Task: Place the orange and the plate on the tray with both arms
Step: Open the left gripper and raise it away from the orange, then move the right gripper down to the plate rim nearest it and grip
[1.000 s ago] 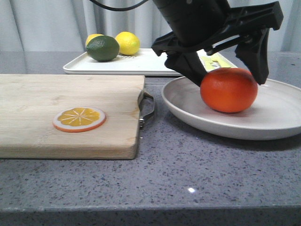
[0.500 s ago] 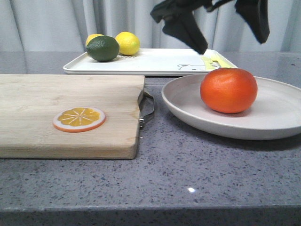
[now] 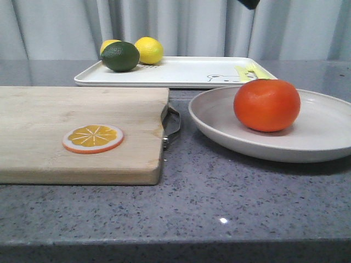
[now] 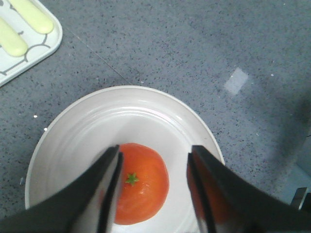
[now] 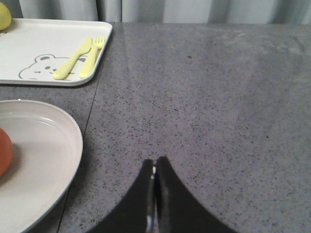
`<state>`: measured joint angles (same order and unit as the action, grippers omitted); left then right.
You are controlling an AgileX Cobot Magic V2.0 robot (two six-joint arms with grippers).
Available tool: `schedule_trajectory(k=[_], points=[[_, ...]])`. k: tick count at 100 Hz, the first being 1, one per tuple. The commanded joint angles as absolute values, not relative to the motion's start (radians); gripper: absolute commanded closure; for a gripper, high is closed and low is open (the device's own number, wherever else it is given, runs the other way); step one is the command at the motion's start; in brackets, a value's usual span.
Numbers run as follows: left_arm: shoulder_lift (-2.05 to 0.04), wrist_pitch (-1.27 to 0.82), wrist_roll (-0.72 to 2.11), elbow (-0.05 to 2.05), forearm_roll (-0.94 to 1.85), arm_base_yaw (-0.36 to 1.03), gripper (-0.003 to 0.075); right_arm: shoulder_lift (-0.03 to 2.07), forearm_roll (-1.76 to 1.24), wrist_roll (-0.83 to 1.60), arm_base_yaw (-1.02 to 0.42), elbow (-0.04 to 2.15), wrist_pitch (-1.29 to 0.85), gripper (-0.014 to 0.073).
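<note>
The orange [image 3: 267, 104] rests in the off-white plate [image 3: 323, 139] on the grey table, right of centre. The white tray [image 3: 181, 71] with its bear drawing lies behind it. My left gripper [image 4: 154, 167] is open and empty, high above the orange [image 4: 146, 182] and the plate [image 4: 77, 141]; only a dark tip of it [image 3: 249, 3] shows at the top of the front view. My right gripper [image 5: 154, 165] is shut and empty, well above bare table beside the plate [image 5: 43, 160], with the tray [image 5: 29, 48] beyond.
A wooden cutting board [image 3: 66, 137] with a metal handle lies at the left, an orange slice disc [image 3: 92, 138] on it. Two lemons [image 3: 148, 50] and a lime [image 3: 120, 56] sit at the tray's far left corner. Curtains hang behind.
My left gripper has let go of the orange and risen straight up, almost out of the front view. The orange stays in the plate.
</note>
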<state>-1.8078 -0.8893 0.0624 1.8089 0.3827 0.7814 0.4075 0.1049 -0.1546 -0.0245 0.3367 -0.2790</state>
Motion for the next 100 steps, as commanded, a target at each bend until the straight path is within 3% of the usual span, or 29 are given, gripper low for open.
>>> schedule_trajectory(k=[1, 27, 100], points=[[-1.73, -0.855, 0.089, 1.843, 0.403, 0.781, 0.0546, 0.421, 0.119, -0.157, -0.018, 0.372, -0.229, 0.066], [-1.627, -0.814, 0.113, 1.725, 0.398, 0.781, 0.074, 0.421, 0.119, -0.157, -0.018, 0.373, -0.231, 0.066], [-1.016, -0.525, 0.113, 1.01, 0.303, 0.781, 0.074, 0.421, 0.119, -0.157, -0.02, 0.375, -0.279, 0.066]])
